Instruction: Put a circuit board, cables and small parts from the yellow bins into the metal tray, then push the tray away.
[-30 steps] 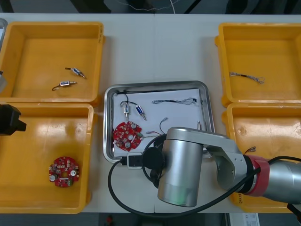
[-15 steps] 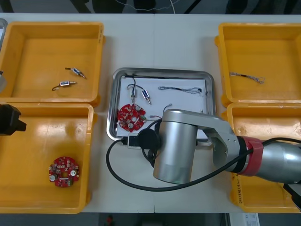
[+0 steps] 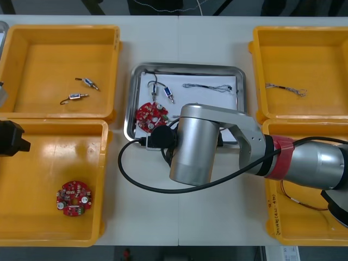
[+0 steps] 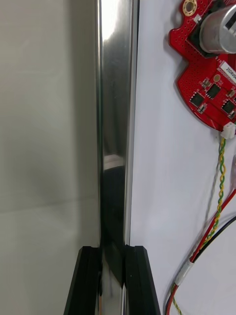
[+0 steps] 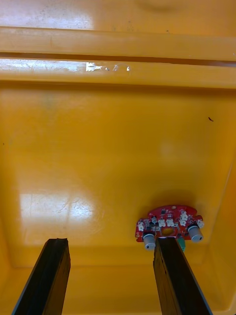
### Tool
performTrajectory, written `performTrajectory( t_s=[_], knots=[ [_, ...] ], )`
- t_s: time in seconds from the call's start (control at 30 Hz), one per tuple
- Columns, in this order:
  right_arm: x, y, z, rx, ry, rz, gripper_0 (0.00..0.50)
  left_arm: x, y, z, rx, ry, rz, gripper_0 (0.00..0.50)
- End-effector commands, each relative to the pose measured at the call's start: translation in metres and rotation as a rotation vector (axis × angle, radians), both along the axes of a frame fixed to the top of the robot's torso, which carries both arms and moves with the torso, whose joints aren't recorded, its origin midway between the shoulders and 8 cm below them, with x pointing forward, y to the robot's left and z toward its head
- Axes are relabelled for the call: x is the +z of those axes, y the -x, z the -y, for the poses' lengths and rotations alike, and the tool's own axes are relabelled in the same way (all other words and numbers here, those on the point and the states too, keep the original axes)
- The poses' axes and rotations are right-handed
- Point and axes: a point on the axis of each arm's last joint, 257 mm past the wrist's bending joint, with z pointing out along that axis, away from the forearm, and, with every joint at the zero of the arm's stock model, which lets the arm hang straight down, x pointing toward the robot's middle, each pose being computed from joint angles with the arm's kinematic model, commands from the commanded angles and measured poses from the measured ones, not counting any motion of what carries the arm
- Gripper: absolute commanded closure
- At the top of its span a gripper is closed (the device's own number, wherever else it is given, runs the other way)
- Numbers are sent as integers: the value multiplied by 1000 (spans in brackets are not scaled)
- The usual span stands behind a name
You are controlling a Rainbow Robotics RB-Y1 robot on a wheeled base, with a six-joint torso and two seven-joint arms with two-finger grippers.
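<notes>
Pinching the thin rim of the shiny metal tray (image 4: 115,98), the right gripper (image 4: 113,252) sits beside a round red circuit board (image 4: 209,74) and a twisted cable (image 4: 220,187); the left gripper (image 5: 110,246) hangs spread over a glossy yellow bin (image 5: 98,147).

The bins (image 3: 54,60) are yellow. The tray (image 3: 185,67) has a shiny silver rim and a white inside. The tray board (image 3: 151,115) and the bin board (image 3: 74,198) are red, dotted with small white and grey parts. A cable (image 4: 220,187) is twisted yellow and green, beside red and black wires. The fingers (image 4: 140,280) are black. The right arm (image 3: 196,144) is silver with a red band.
</notes>
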Motion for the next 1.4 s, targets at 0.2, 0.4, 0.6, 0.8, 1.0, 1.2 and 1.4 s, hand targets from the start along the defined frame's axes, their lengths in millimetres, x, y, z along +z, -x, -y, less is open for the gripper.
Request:
performTrajectory(
  t_s=[0.2, 0.4, 0.6, 0.8, 1.0, 1.2, 1.4],
  knots=[
    [35, -34, -33, 74, -45, 88, 500, 13, 4, -17, -19, -67, 19, 0],
    [51, -53, -30, 87, -12, 155, 500, 13, 4, -17, -19, -67, 19, 0],
    [57, -68, -26, 94, 6, 187, 500, 13, 4, -17, -19, -67, 19, 0],
    [66, -83, -28, 121, 16, 239, 500, 13, 4, -17, -19, -67, 19, 0],
    [77, -97, -33, 159, 24, 280, 500, 13, 4, -17, -19, -67, 19, 0],
    [86, -114, -27, 159, 47, 322, 500, 13, 4, -17, -19, -67, 19, 0],
    [100, -131, -26, 155, 41, 352, 500, 13, 4, -17, -19, -67, 19, 0]
  ],
)
